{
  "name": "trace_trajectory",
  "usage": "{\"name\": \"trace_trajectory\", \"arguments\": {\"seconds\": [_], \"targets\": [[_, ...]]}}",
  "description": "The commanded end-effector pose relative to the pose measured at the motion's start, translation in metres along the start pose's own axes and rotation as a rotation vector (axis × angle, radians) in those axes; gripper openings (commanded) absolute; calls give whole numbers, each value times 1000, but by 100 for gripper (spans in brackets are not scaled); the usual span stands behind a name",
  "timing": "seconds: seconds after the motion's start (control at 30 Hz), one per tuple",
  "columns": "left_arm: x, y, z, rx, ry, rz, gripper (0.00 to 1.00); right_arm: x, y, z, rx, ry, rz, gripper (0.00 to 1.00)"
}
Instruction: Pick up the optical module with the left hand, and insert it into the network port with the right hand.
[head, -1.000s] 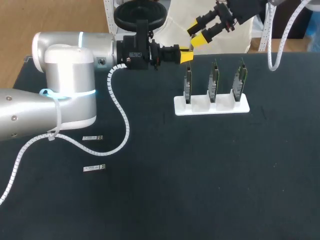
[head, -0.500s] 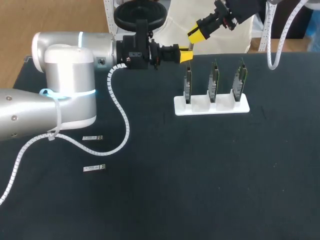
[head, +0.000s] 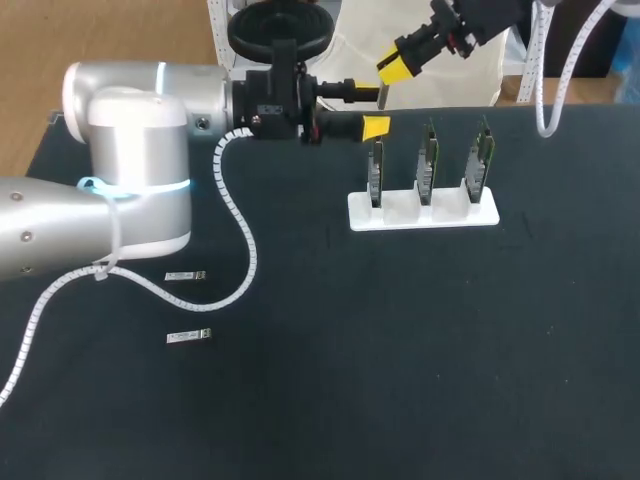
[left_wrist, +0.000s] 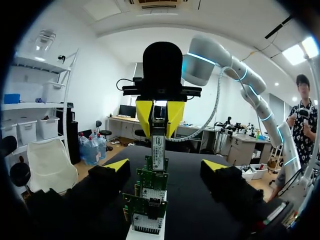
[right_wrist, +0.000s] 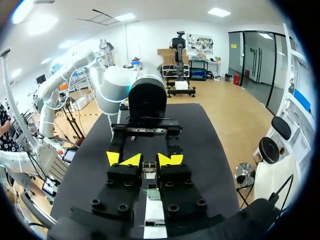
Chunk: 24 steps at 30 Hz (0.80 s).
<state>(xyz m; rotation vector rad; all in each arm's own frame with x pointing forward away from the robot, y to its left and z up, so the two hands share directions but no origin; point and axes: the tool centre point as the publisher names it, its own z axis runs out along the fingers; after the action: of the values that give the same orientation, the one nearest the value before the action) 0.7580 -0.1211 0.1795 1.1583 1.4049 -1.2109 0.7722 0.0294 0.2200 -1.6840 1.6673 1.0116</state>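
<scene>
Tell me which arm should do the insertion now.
Right. The right gripper is shut on the module, with the boards below its fingers. The left gripper is open, holding nothing.

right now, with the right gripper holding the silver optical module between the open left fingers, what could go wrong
The right gripper pinches the slim silver optical module near one end, so it may tilt during insertion. The open left gripper flanks it closely; either arm pulling away could knock it. The upright green circuit boards in the white rack might tip under a skewed push.
</scene>
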Motion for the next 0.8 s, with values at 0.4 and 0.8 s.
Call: {"name": "trace_trajectory", "arguments": {"seconds": [0.4, 0.8], "targets": [[12, -4, -32, -52, 236, 82, 100, 2, 5, 0, 2, -3, 0, 0], [33, 3, -49, -80, 377, 97, 100, 2, 8, 0, 11, -8, -7, 0]]}}
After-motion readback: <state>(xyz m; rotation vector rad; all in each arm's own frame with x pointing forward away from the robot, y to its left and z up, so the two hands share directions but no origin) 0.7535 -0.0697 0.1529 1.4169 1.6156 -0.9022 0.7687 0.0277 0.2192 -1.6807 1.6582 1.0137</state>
